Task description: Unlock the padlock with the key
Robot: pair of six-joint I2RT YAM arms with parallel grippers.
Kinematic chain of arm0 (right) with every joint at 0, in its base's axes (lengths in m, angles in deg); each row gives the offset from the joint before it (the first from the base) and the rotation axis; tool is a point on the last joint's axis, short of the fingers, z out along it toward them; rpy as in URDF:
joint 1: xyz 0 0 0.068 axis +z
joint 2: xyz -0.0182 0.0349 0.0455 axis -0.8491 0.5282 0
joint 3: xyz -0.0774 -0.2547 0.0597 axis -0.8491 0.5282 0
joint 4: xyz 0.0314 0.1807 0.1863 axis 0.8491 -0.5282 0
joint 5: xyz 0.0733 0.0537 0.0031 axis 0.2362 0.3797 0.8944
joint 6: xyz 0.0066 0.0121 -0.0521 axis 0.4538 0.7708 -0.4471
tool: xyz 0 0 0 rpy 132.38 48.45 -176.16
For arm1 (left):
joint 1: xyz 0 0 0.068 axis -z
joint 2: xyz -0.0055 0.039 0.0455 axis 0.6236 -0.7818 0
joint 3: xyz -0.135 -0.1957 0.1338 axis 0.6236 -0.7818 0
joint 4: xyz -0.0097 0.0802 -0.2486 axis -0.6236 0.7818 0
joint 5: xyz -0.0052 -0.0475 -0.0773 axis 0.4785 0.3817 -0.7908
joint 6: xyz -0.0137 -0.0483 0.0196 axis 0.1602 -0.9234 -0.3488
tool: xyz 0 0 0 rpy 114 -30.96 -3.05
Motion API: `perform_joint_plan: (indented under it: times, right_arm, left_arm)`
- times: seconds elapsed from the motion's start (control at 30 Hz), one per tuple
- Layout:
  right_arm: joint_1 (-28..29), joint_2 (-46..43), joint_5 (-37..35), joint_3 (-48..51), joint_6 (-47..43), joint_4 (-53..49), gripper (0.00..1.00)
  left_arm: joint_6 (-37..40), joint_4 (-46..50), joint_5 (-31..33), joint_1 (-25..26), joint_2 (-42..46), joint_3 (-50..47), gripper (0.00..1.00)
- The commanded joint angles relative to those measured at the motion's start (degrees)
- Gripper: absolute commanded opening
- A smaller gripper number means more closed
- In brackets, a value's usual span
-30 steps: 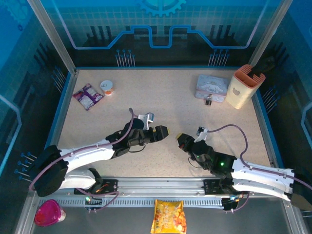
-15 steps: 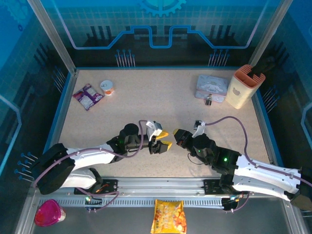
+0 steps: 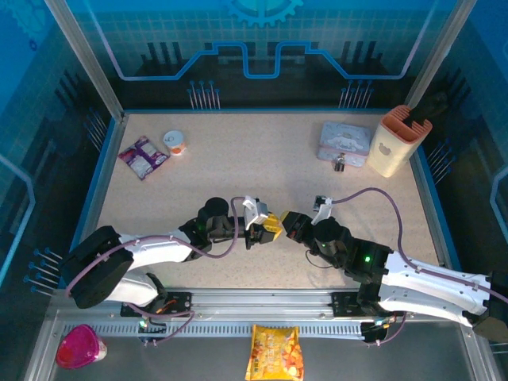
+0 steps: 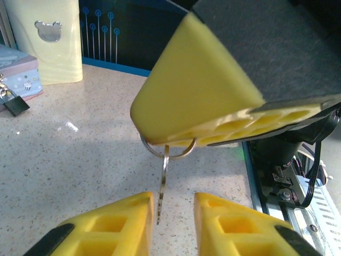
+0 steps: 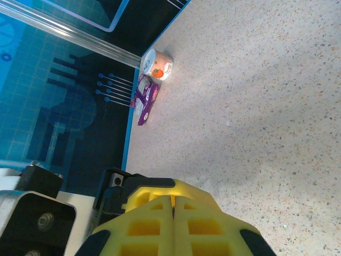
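**Right tool**: clenched, pads flat together, pinching the ring of the key. The key hangs blade-down beneath it.

**Left tool**: tip to tip with the right tool. Jaws a narrow gap apart, with the key blade hanging between them, closer to one finger, not clamped.

**Padlock**: well beyond the right tool, on the bench, against the front of the tin box.

**Peach holder**: just beside the box, on its outer side.

**Cup**, **purple packet**: far beyond the left tool, near each other.
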Motion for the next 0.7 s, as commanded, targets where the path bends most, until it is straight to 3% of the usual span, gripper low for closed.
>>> perform_joint_plan:
  times: [0.0, 0.23, 0.43, 0.6, 0.67]
  right_arm:
    - [0.3, -0.78, -0.07, -1.47, -0.23, -0.95, 0.0]
    - [0.3, -0.47, 0.16, -1.45, 0.03, -0.52, 0.0]
    - [0.41, -0.07, 0.05, -1.44, 0.37, -0.42, 0.0]
    - [0.34, -0.04, -0.91, -1.68, 0.66, -2.45, 0.0]
    - [0.14, -0.64, -2.04, -2.69, 0.26, -6.1, 0.09]
  left_arm:
    - [1.27, -2.57, -2.06, -0.57, -0.5, 1.23, 0.24]
    - [1.25, -2.43, -2.28, -0.74, -1.3, 1.49, 0.14]
    - [1.67, -2.07, -1.56, -0.91, -1.32, 1.52, 0.0]
    - [3.37, 0.06, 1.78, -0.96, 0.0, 1.49, 0.0]
    - [5.56, 3.44, 5.37, -0.97, 0.94, 2.2, 0.0]
